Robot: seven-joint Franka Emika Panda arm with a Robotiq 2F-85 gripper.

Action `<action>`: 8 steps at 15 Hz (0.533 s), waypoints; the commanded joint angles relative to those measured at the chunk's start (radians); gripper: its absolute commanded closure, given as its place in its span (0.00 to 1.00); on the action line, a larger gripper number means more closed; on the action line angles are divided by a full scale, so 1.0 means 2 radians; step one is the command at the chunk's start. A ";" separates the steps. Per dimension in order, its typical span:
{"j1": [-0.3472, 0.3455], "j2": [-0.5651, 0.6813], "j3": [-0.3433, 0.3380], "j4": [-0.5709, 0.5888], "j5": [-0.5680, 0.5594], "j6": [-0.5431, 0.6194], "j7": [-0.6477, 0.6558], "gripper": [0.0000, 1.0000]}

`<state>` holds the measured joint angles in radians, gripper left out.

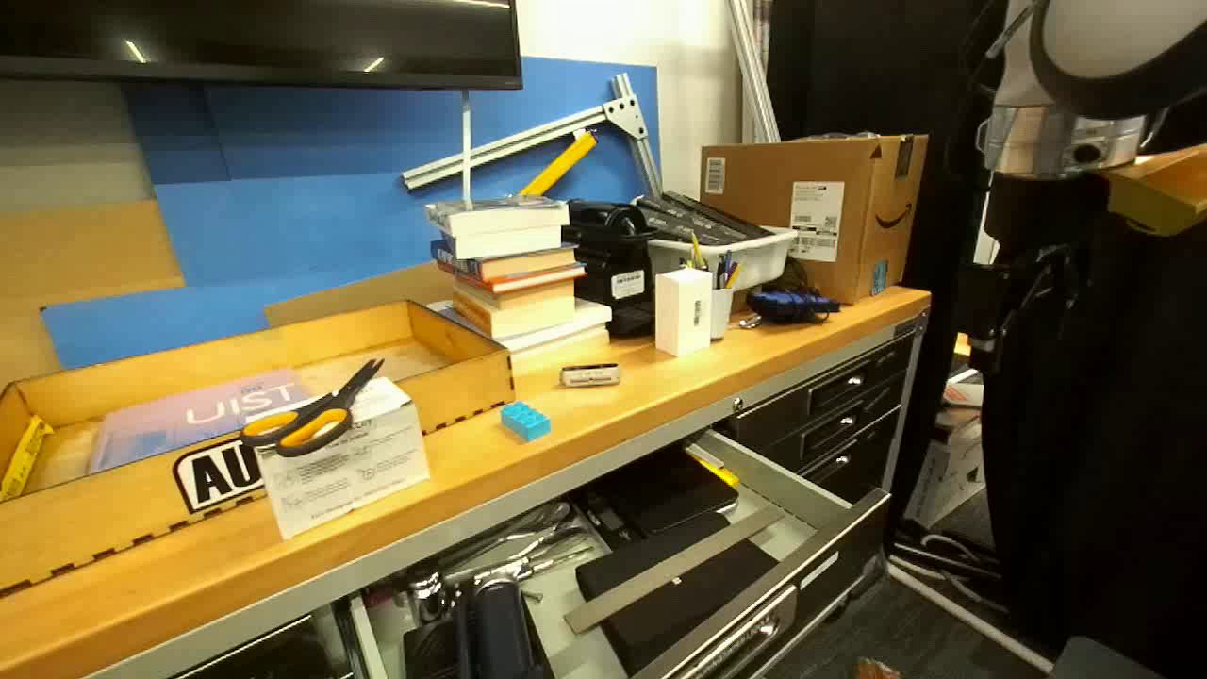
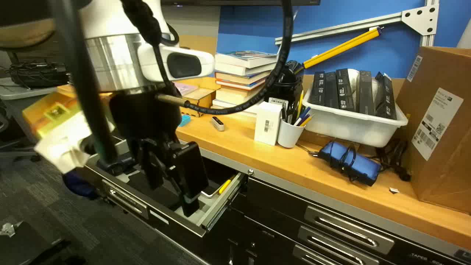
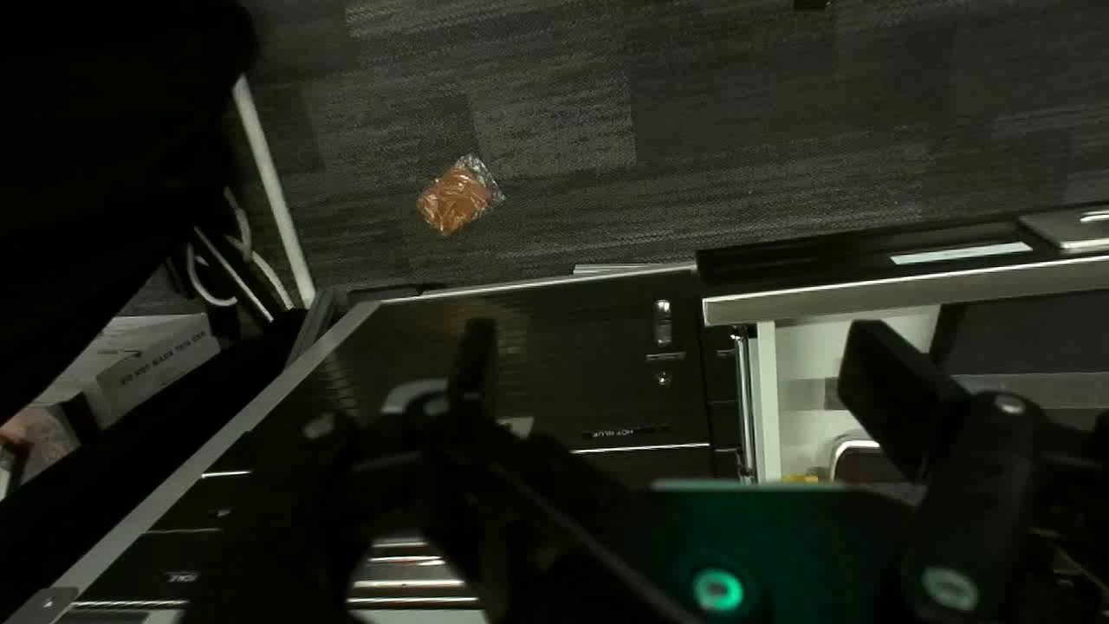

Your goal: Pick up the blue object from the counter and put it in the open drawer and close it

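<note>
while the blue block (image 1: 525, 422) sits studs up on the table (image 1: 622, 401), nothing has hold of it, so i take the current step to be the reach and grasp. it lies just beside the near right corner of the wooden tray (image 1: 471, 391), with a small white item (image 1: 590, 375) off to its right and slightly farther back; both look apart from it. the stack of books (image 1: 519, 283) rises farther behind. near and below, the drawer (image 1: 839, 564) is pulled out, a flat grey bar (image 1: 674, 571) lying across its contents. my hand (image 3: 674, 360) is spread wide with nothing between its fingers (image 3: 897, 399), well apart from the block, off to the right in an exterior view.

i'd lift high enough to pass over the drawer's front and the table's thick edge, then cross left and come straight down. i'd turn the hand so its fingers meet two flat sides, choosing the pair that spares the tray wall and the small white item. since the arm (image 2: 114, 60) covers part of the block in an exterior view, i'd judge the last descent by the wrist view. i'd stop just short of the table, squeeze gently, and rise a little to check the grip before swinging toward the drawer; the block should be stiff enough not to give.
</note>
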<state>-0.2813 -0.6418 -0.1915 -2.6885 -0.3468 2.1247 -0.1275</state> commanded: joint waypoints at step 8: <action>0.003 0.008 0.006 0.009 0.001 0.008 0.017 0.00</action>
<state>-0.2813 -0.6435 -0.1916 -2.6871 -0.3468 2.1247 -0.1274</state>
